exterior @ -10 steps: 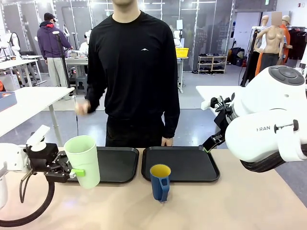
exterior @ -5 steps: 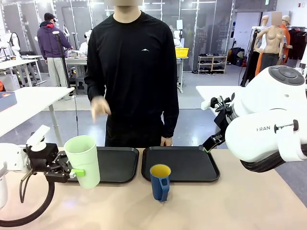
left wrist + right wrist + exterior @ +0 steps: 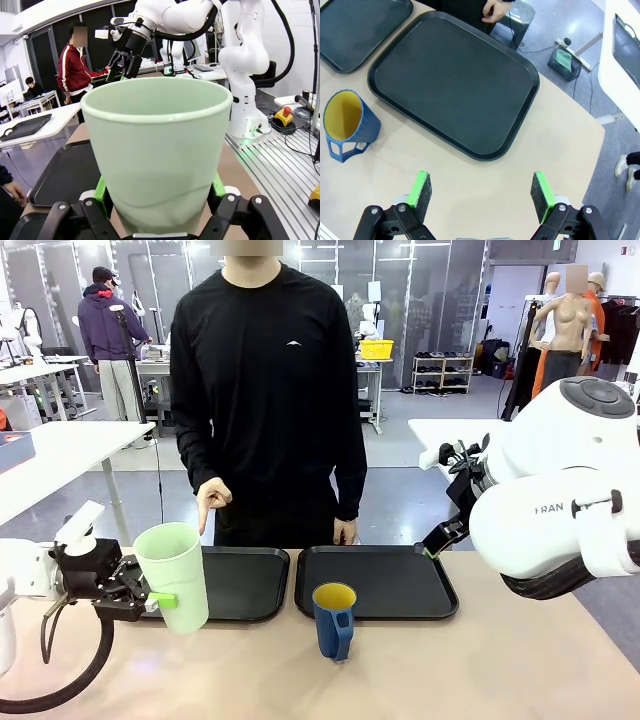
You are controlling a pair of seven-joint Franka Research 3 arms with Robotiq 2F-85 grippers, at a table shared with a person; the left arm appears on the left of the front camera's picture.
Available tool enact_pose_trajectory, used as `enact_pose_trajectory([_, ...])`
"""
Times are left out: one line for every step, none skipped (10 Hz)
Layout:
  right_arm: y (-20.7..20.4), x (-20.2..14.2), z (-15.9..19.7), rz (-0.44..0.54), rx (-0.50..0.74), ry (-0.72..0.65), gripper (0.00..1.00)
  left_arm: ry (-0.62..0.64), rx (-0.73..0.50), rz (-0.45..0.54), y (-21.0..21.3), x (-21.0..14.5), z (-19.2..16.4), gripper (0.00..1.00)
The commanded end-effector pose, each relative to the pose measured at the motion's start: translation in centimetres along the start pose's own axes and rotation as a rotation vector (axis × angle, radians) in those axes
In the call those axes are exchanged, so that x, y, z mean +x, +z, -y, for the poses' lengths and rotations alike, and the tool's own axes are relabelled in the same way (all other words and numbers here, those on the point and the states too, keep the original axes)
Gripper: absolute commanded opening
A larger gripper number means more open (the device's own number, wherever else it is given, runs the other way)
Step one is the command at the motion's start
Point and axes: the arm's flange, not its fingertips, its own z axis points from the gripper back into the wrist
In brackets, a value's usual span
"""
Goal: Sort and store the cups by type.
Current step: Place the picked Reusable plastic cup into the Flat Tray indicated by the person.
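Observation:
The tall pale mint-green tumbler point(image 3: 174, 574) is held upright in the air at the left of the table, over the near part of the left black tray point(image 3: 246, 583). My left gripper point(image 3: 152, 598) is shut on the tumbler's lower part, a green pad point(image 3: 102, 189) pressed to each side of the tumbler point(image 3: 156, 152). The dark blue mug point(image 3: 335, 620) with yellow inside stands free on the table in front of the right black tray point(image 3: 378, 580), handle toward me. My right gripper point(image 3: 482, 192) hangs open high above the table, right of the mug point(image 3: 347, 126).
A person in black stands at the far edge; one hand point(image 3: 211, 499) points downward above the left tray, the other hand point(image 3: 346, 534) rests by the right tray point(image 3: 455, 82). Bare tabletop lies in front of both trays.
The person's raised hand has come down and now points at the left tray. Both arms and both cups have stayed put.

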Motion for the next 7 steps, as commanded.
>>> enact_pose_trajectory([-0.1, 0.0, 0.1, -0.001, 0.002, -0.003, 1.0, -0.026, -0.019, 0.016, 0.1, 0.6, -0.6, 0.85])
enact_pose_trajectory([-0.1, 0.0, 0.1, -0.001, 0.002, -0.003, 1.0, -0.036, -0.003, 0.008, 0.8, 0.6, -1.6, 0.85])
enact_pose_trajectory([-0.1, 0.0, 0.1, -0.001, 0.002, -0.003, 1.0, -0.024, 0.012, 0.018, 1.3, 0.6, -3.3, 0.85])
enact_pose_trajectory([-0.1, 0.0, 0.1, -0.001, 0.002, -0.003, 1.0, -0.019, 0.037, 0.021, 2.1, 0.4, -4.8, 0.85])
enact_pose_trajectory([-0.1, 0.0, 0.1, -0.001, 0.002, -0.003, 1.0, -0.004, 0.043, 0.02, 2.8, 0.2, -6.8, 0.85])
enact_pose_trajectory([-0.1, 0.0, 0.1, -0.001, 0.002, -0.003, 1.0, 0.039, 0.064, 0.025, 3.7, -0.5, -9.1, 0.85])
enact_pose_trajectory([-0.1, 0.0, 0.1, -0.001, 0.002, -0.003, 1.0, 0.069, 0.066, 0.025, 4.6, -1.1, -11.0, 0.85])
